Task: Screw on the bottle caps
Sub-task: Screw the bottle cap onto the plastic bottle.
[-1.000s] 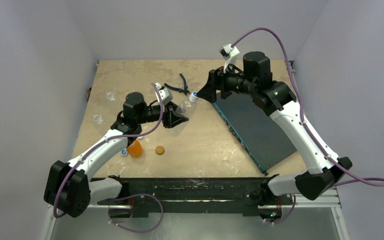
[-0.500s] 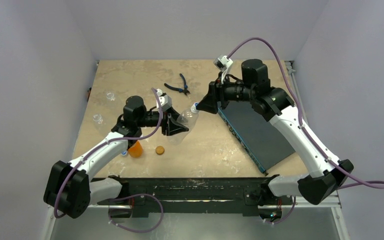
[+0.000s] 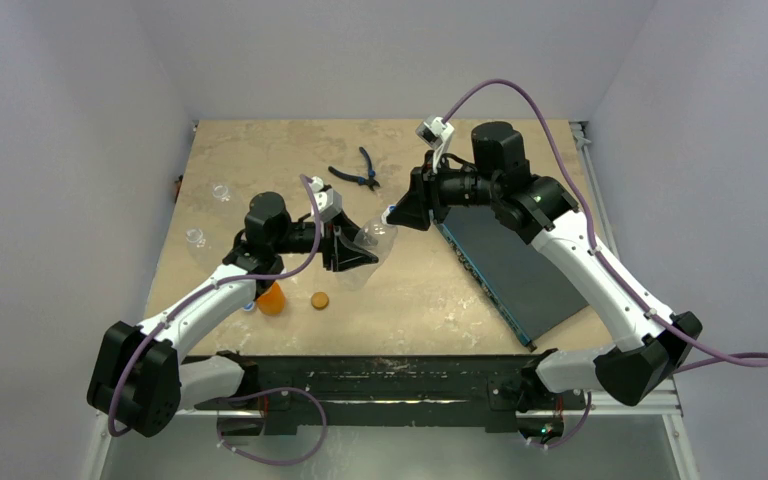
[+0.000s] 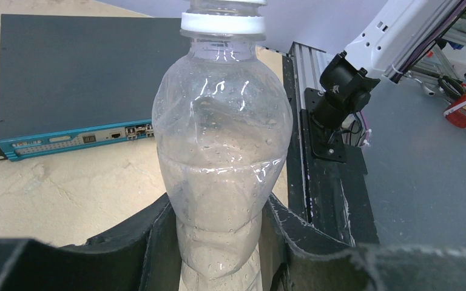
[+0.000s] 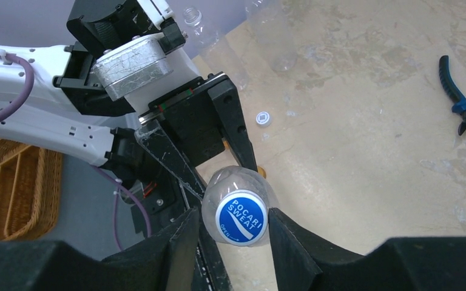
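from above: counts three clear bottles, one bottle (image 3: 378,235) clamped tilted in the left claw (image 3: 358,248) over the surface (image 3: 420,290), two other bottles (image 3: 221,190) (image 3: 195,237) near the left edge; one orange bottle (image 3: 271,297), one orange-brown cap (image 3: 320,299) beside it.
left wrist: squeezes that bottle from both sides.
right wrist: brackets one blue cap (image 5: 241,219) with the right claw (image 5: 233,218); cannot tell whether gripped. one whitish cap (image 5: 263,117) beyond.

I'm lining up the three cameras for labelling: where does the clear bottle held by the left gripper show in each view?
Top external: the clear bottle is at centre, in the left gripper, its neck pointing toward the right arm.
Left wrist: it fills the middle, with the neck at the top edge.
Right wrist: bottom centre, seen end-on, its blue cap facing the lens.
Shared landmark: the left gripper clamped on it, in all three views.
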### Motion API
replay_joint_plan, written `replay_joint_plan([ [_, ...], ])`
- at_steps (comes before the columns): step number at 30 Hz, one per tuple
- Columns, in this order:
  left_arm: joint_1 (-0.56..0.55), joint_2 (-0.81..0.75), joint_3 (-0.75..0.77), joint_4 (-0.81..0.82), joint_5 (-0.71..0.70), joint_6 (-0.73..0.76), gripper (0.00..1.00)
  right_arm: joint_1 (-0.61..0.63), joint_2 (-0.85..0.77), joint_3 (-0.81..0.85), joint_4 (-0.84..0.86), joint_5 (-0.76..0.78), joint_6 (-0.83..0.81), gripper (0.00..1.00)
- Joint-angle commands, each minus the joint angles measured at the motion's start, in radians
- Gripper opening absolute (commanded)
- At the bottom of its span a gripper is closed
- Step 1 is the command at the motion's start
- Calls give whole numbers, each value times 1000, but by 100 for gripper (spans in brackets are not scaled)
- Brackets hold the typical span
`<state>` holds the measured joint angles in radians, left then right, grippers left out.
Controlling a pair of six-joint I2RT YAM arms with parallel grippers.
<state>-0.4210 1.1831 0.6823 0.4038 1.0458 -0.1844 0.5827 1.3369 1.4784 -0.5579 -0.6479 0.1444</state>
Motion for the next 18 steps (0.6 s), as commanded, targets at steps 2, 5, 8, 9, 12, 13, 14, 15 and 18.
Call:
replay_joint_plan([
  [2, 5, -10, 8, 61, 28, -15, 0, 9, 0, 0, 28, -15, -11, 45],
  [5, 5, -6, 19, 61, 18, -19, 0, 10, 6, 7, 15, -7, -11, 40],
  [8, 5, 0, 36, 52, -11, -20, 0, 12, 13, 13, -1, 15, -6, 35],
  [9, 5, 0, 45, 48, -39, -19, 0, 12, 17, 16, -5, 26, 4, 33],
  [12, 1, -15, 60, 51, -158, -15, 0, 12, 39, 32, -25, 57, 49, 29],
  [13, -4, -25, 64, 55, -214, -5, 0, 12, 53, 44, -37, 71, 69, 27],
  [14, -14, -39, 71, 50, -279, 14, 0, 12, 68, 58, -51, 94, 98, 25],
  [15, -26, -49, 80, 44, -339, 35, 0, 12, 87, 81, -68, 111, 121, 23],
  [18, -87, -62, 121, -2, -537, 124, 0, 12, 148, 132, -121, 174, 176, 18],
])
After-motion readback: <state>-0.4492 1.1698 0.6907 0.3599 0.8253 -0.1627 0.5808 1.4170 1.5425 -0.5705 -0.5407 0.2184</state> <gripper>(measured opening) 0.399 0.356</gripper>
